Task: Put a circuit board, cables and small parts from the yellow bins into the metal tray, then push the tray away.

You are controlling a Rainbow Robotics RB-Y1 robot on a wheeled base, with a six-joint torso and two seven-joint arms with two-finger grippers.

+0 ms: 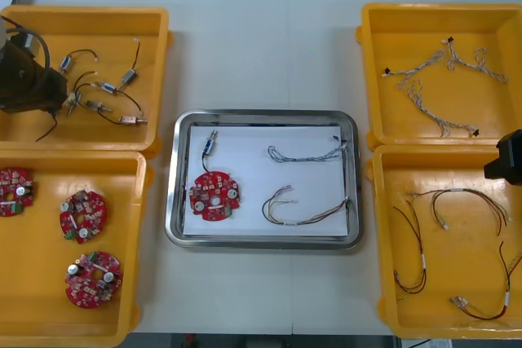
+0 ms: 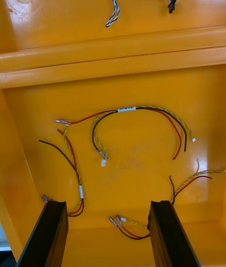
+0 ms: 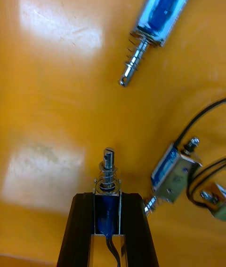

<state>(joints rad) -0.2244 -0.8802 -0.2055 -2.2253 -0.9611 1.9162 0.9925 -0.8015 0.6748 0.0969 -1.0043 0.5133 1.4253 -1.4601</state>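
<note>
My left gripper (image 3: 107, 210) is down in the far left yellow bin (image 1: 114, 22), shut on a small metal part (image 3: 108, 177) with a blue body and a spring pin that sticks out past the fingertips. Several more small metal parts (image 3: 162, 11) (image 3: 172, 173) lie close by on the bin floor. In the front view the left arm (image 1: 24, 79) covers that spot. The metal tray (image 1: 179, 177) holds a red circuit board (image 1: 214, 196), a small metal part (image 1: 210, 144) and two cables (image 1: 306, 152) (image 1: 302, 211). My right gripper (image 2: 106, 229) hangs open over red and yellow cables (image 2: 136, 126).
The near left bin (image 1: 49, 315) holds three circuit boards (image 1: 82, 216). The far right bin (image 1: 408, 22) holds blue and white cables (image 1: 432, 79). The near right bin (image 1: 391, 283) has several red, yellow and black cables (image 1: 457, 201). The right arm (image 1: 507, 156) sits at the right edge.
</note>
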